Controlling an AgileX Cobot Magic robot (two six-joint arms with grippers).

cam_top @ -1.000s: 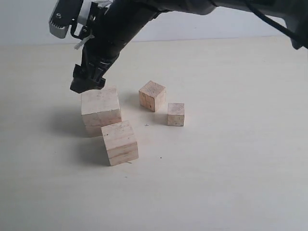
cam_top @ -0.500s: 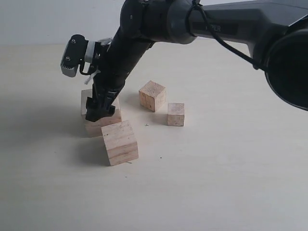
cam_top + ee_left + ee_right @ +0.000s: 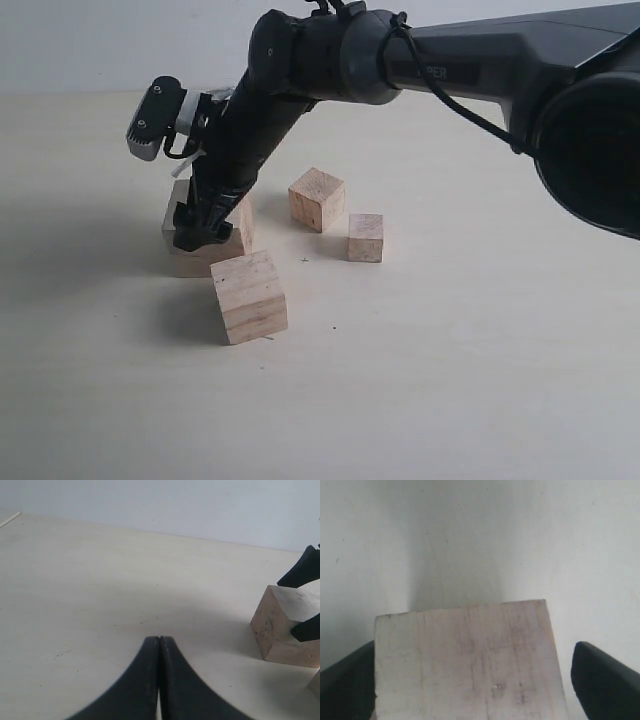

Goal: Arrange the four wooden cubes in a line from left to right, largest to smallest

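Observation:
Four pale wooden cubes lie on the table. The largest cube [image 3: 205, 262] sits at the left, also seen in the left wrist view [image 3: 280, 630] and filling the right wrist view [image 3: 465, 660]. My right gripper [image 3: 203, 232] reaches across and straddles it, open: one finger [image 3: 350, 680] is at the cube's side, the other finger [image 3: 605, 680] stands a little off it. The second cube [image 3: 249, 297] lies just in front, the third cube [image 3: 317, 198] and the smallest cube [image 3: 366, 238] to the right. My left gripper [image 3: 159, 639] is shut and empty, high over bare table.
The pale table [image 3: 480, 380] extends wide to the front and right. The right arm [image 3: 330, 50] spans the scene from the upper right. A pale wall [image 3: 200, 505] lies behind the table.
The right gripper came down from above the largest cube to straddle it. The cube seems to have shifted slightly left. The other cubes have not moved.

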